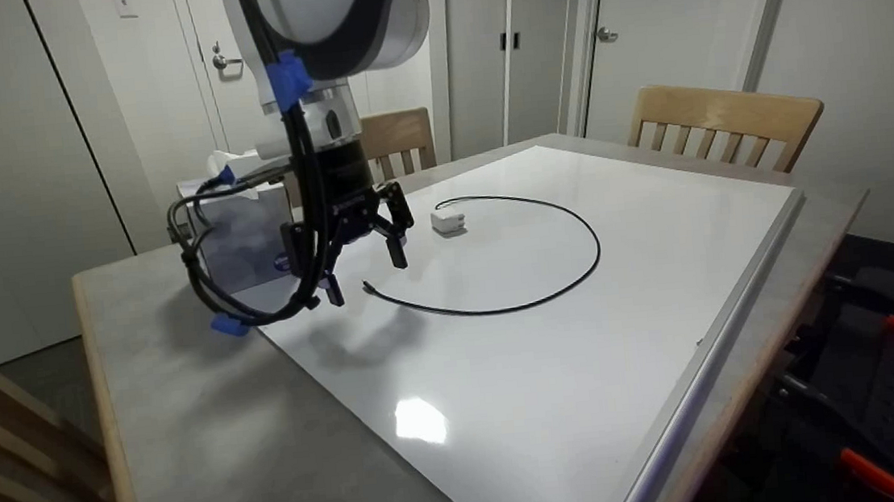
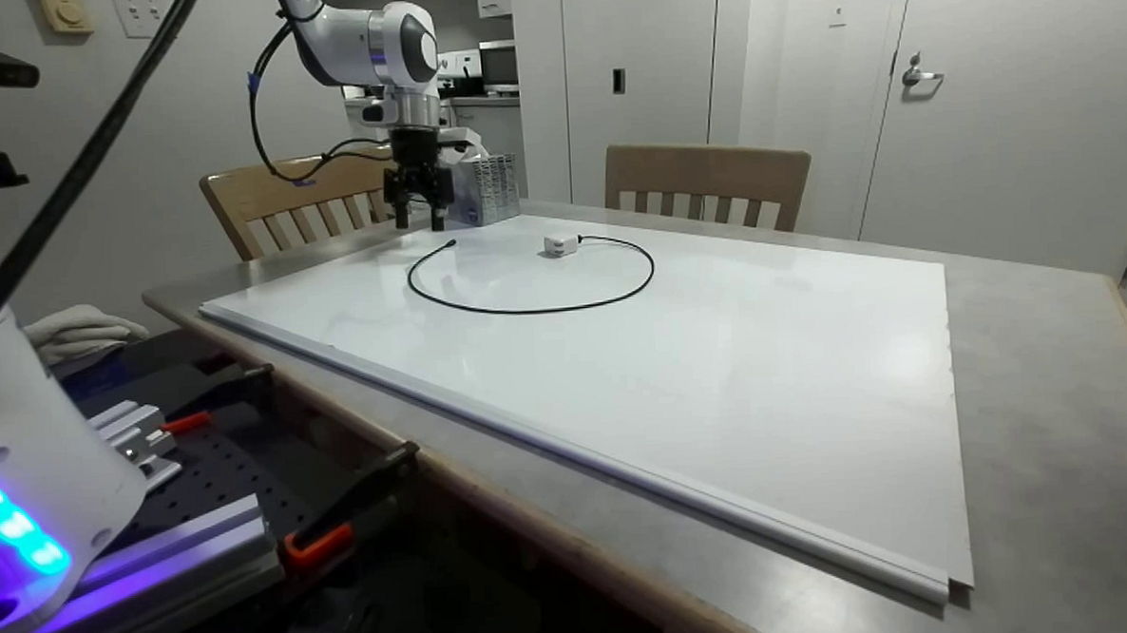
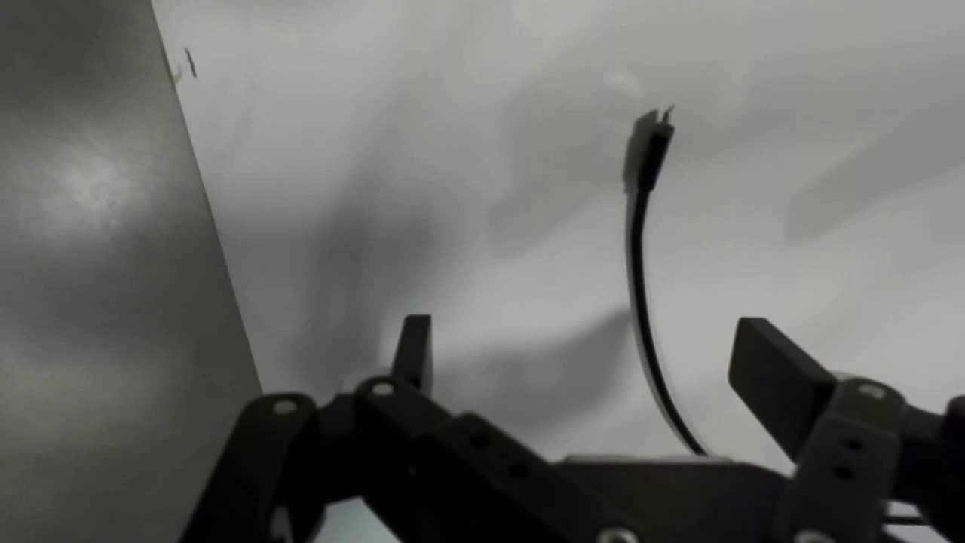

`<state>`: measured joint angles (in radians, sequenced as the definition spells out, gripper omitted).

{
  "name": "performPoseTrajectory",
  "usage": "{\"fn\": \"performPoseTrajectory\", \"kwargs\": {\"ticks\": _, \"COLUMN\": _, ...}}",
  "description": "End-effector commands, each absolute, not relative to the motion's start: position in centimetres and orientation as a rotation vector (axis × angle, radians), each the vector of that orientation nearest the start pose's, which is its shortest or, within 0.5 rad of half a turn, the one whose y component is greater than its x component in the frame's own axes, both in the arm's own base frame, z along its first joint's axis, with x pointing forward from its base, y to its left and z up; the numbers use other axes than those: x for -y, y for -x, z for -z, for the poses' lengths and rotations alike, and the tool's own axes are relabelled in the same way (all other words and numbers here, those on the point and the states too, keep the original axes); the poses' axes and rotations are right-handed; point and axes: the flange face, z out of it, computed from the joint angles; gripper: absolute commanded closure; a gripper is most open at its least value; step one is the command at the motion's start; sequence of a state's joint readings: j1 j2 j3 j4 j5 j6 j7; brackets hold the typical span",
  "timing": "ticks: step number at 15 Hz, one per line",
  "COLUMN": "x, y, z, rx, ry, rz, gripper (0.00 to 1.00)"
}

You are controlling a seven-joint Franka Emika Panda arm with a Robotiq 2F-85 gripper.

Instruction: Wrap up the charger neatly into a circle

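Note:
The charger's black cable (image 1: 599, 246) lies in a wide open loop on the white board; it also shows in an exterior view (image 2: 525, 311). One end meets the small white block (image 2: 560, 245), which shows in both exterior views (image 1: 447, 220). The other end is a small black plug with a metal tip (image 3: 656, 154). My gripper (image 1: 366, 274) is open and empty, above the board near this plug end; it also shows in an exterior view (image 2: 420, 222). In the wrist view, the cable (image 3: 639, 264) runs between the spread fingers (image 3: 584, 332), below them, and passes under the gripper body.
A blue-grey tissue box (image 2: 494, 188) stands right by the gripper; it also shows behind the arm's cables (image 1: 239, 237). The white board (image 1: 557, 403) has a raised metal rail (image 2: 569, 440) along one edge. Wooden chairs (image 1: 726, 115) stand round the grey table (image 1: 270, 444).

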<state>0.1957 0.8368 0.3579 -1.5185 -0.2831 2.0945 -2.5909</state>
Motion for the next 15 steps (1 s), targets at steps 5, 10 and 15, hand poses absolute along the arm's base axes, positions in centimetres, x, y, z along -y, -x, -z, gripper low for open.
{"fn": "performPoseTrajectory", "kwargs": {"ticks": 5, "x": -31.1, "y": -59.9, "z": -16.5, "rx": -3.254, "ry": 0.097, "rz": 0.098, "gripper": 0.00}}
{"fn": "performPoseTrajectory", "kwargs": {"ticks": 10, "x": -30.4, "y": -59.1, "z": -16.6, "rx": -3.244, "ry": 0.017, "rz": 0.097, "gripper": 0.00}}
{"fn": "performPoseTrajectory", "kwargs": {"ticks": 15, "x": -30.0, "y": -58.6, "z": -16.0, "rx": -3.200, "ry": -0.079, "rz": 0.070, "gripper": 0.00}}
